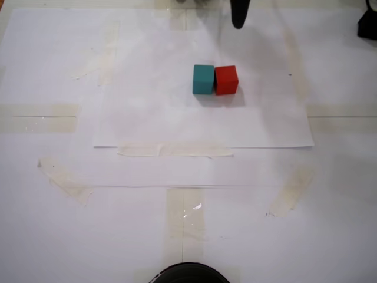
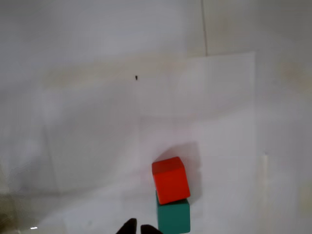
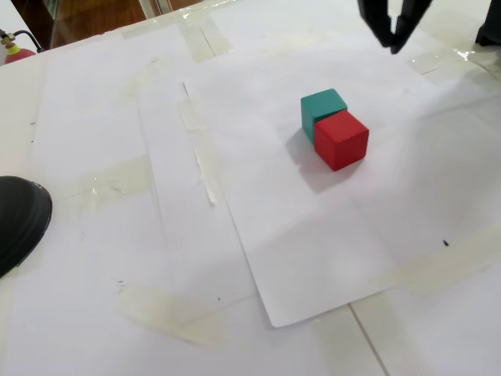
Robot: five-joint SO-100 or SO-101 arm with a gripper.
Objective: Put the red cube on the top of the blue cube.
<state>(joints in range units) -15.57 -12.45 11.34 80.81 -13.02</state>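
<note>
Red cube sitting on table, touching blue cube side by side, not stacked yet. Your jaws are hovering apart from both, empty, tips nearly closed. You are facing tight grasp: neighbour blocking one side.

Two cubes sit side by side, touching, on a sheet of paper taped to the table. In a fixed view the blue cube is on the left and the red cube on the right, both nearer the sheet's far edge than its near edge. In the other fixed view the blue cube lies behind the red cube. The gripper hangs above the table beyond the cubes, apart from them. In the wrist view the red cube lies beyond the blue cube.
</note>
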